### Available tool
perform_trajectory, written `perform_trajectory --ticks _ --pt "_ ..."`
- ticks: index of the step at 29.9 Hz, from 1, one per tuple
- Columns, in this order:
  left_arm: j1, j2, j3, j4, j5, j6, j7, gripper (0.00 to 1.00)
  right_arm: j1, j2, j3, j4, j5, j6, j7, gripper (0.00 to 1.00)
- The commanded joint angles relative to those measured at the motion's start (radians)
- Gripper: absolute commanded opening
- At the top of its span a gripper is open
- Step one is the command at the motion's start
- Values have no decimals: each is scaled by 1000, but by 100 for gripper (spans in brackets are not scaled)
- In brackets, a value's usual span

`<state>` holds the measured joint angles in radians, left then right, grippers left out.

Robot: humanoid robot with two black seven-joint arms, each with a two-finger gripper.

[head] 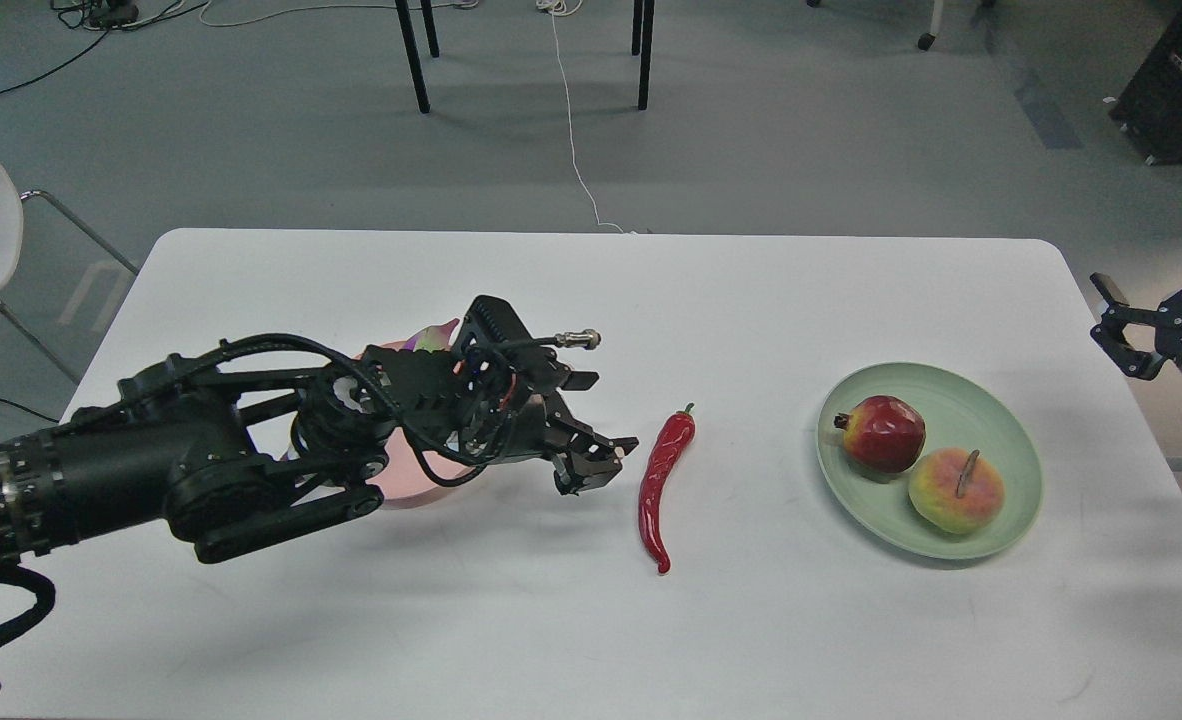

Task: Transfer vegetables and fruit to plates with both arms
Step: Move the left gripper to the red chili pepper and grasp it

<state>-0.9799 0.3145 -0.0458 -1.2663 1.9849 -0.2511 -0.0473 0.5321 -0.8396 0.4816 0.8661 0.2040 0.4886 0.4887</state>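
Two fruits, the pomegranate point(883, 432) and the peach point(956, 490), touch on the green plate point(1001, 420) at the desk's point(591, 300) 3 o'clock. Mostly hidden, the pink plate point(421, 482) holds something purple. Left tool point(591, 465), empty, jaws widely parted; chili pepper point(663, 480) just beside at its 3 o'clock. Right tool point(1141, 330) spread wide, empty.

White rounded-corner table point(551, 620) carrying a red chili pepper point(663, 484) lying lengthwise near the middle, a pale green plate point(1001, 440) sitting to the right, a pale pink plate point(421, 480) sitting to the left, partly hidden behind a black arm
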Motion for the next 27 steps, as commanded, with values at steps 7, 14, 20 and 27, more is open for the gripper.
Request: perform_trajectory --ticks 7,14,20,27 --pt "6 -144 7 116 0 -10 17 81 0 -3 0 1 0 0 0 99" --pt "32 -199 47 166 0 -8 18 79 0 -4 0 -1 -1 0 0 99" --pt "56 -213 47 216 5 -7 24 72 -1 -4 0 2 -1 0 0 99" --pt "53 -215 61 219 8 -7 24 46 -1 -4 0 1 -1 0 0 99"
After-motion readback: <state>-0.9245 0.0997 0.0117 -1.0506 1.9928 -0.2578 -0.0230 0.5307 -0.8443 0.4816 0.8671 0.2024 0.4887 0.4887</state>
